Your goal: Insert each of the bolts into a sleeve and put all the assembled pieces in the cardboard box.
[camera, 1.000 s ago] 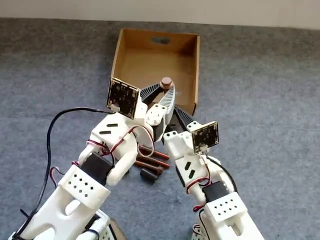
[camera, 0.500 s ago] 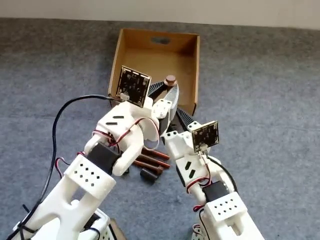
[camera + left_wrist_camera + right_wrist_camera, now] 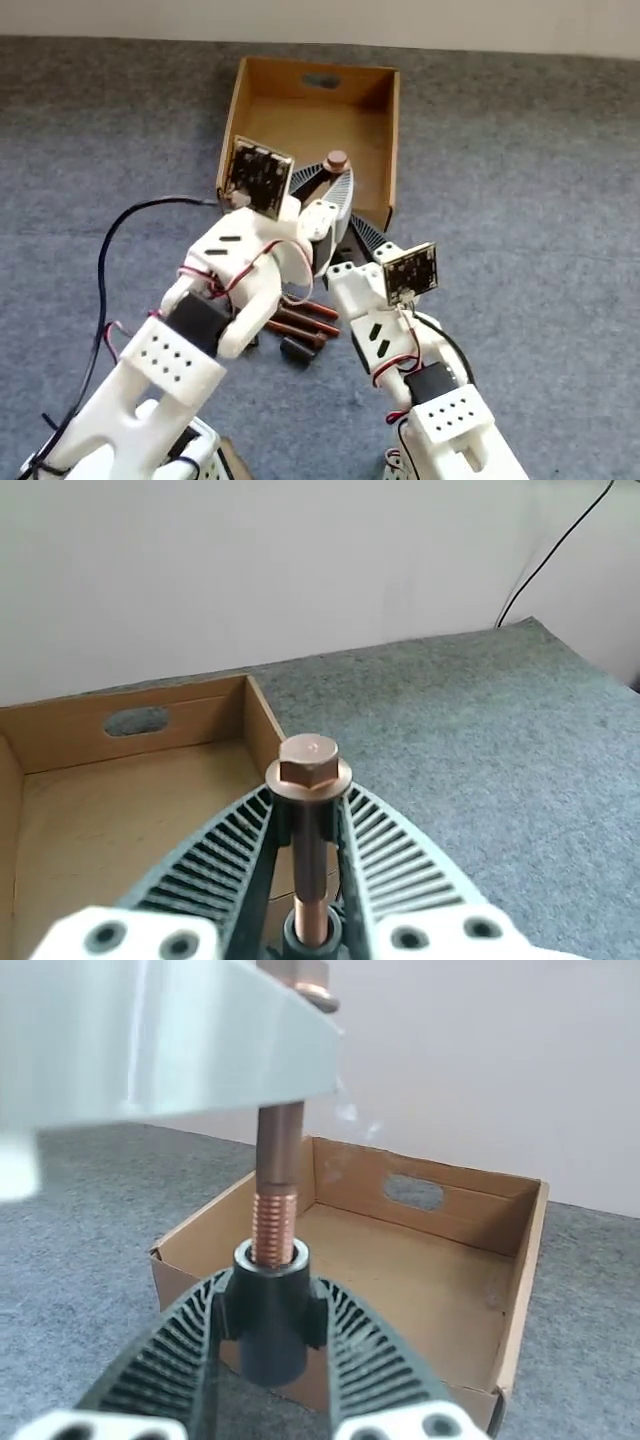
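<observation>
Looking outward from the near edge, we first find spare copper bolts [image 3: 305, 318] lying side by side on the grey carpet [image 3: 520, 200] between the two arms, with a loose sleeve [image 3: 297, 351] just beside them. Past these, we see the right gripper [image 3: 272, 1295] closed on a black sleeve [image 3: 270, 1335], holding it upright close by the near wall of the box. Above it, the left gripper [image 3: 310, 798] is clamped on the shank of a hex-head bolt [image 3: 309, 765], which stands vertical, head up, its threaded end entering the black sleeve's bore. Beyond both, we see the open cardboard box [image 3: 318, 66] resting on the carpet, a hand slot cut in its far wall.
</observation>
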Robot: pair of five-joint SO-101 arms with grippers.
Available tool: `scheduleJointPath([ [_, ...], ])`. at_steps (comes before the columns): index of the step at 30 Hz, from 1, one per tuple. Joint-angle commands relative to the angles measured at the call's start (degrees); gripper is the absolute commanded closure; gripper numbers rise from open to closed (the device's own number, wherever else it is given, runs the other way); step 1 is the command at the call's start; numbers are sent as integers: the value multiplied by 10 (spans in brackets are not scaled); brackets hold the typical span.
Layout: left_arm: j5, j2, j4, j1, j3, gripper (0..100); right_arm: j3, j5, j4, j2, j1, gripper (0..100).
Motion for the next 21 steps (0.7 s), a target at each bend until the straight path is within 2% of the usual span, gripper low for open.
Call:
scheduleJointPath([
  [1,1,-47,1,-14,10,992,-7,6,-15,-14,-6,992],
  [8,-2,-48,-2,-13,31,992,-7,6,-15,-14,-6,992],
  [14,-82,-50,1,-10,43,992,-6,6,-15,-14,-6,992],
  [21,-81,-53,-4,-13,91,992,-7,6,-15,-14,-6,992],
])
